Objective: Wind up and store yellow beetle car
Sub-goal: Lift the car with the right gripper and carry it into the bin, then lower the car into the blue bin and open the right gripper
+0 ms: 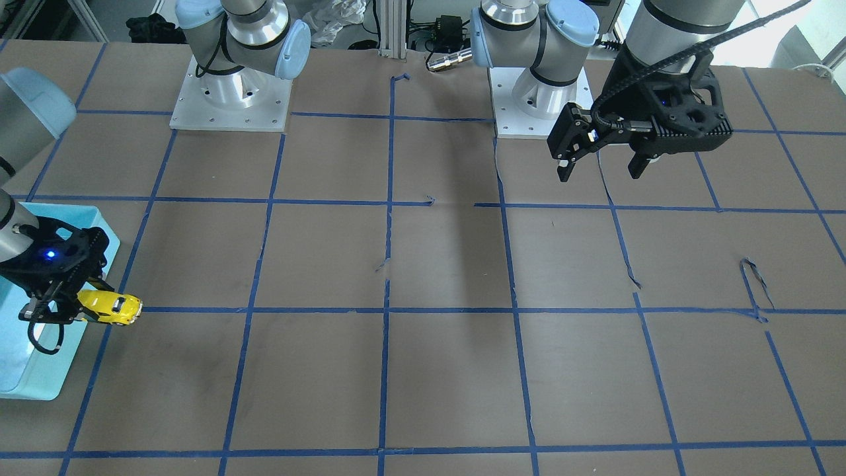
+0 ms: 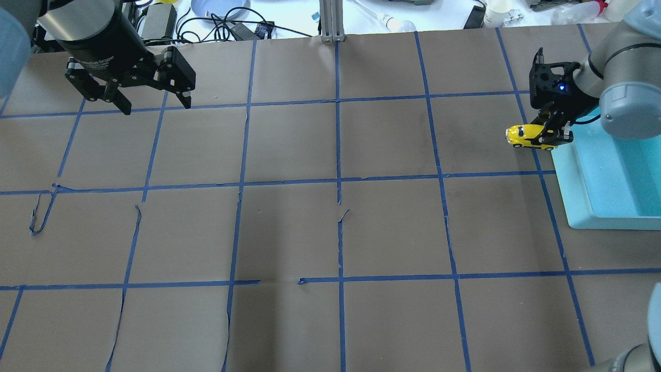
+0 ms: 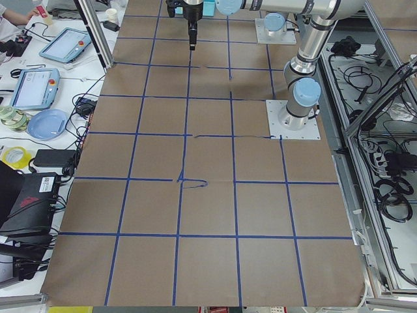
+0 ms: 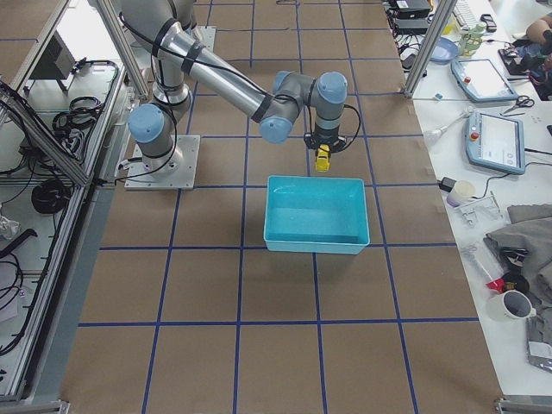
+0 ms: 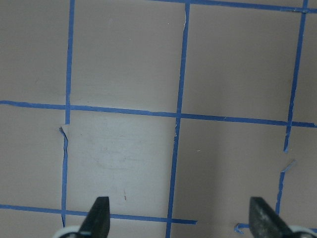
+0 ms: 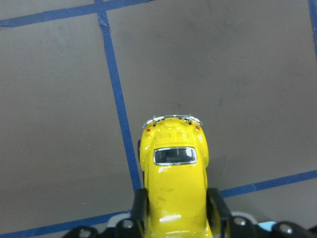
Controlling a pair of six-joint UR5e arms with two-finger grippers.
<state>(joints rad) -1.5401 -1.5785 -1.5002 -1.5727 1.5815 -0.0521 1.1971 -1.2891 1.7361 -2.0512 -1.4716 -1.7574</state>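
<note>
The yellow beetle car (image 1: 111,308) is held in my right gripper (image 1: 74,304), whose fingers are shut on its sides. It hangs above the table just beside the rim of the light-blue bin (image 1: 39,390). In the overhead view the car (image 2: 526,137) sticks out left of the right gripper (image 2: 551,135) next to the bin (image 2: 578,206). The right wrist view shows the car (image 6: 173,188) from above between the fingers (image 6: 140,208). It also shows in the right side view (image 4: 322,158). My left gripper (image 2: 153,102) is open and empty, raised over the far left of the table; its fingertips (image 5: 98,218) show wide apart.
The table is brown paper with a blue tape grid (image 2: 338,181), torn in places. The two arm bases (image 1: 230,99) stand at the robot's edge. Cables and clutter (image 2: 227,20) lie past the far edge. The bin's inside (image 4: 316,211) holds nothing visible.
</note>
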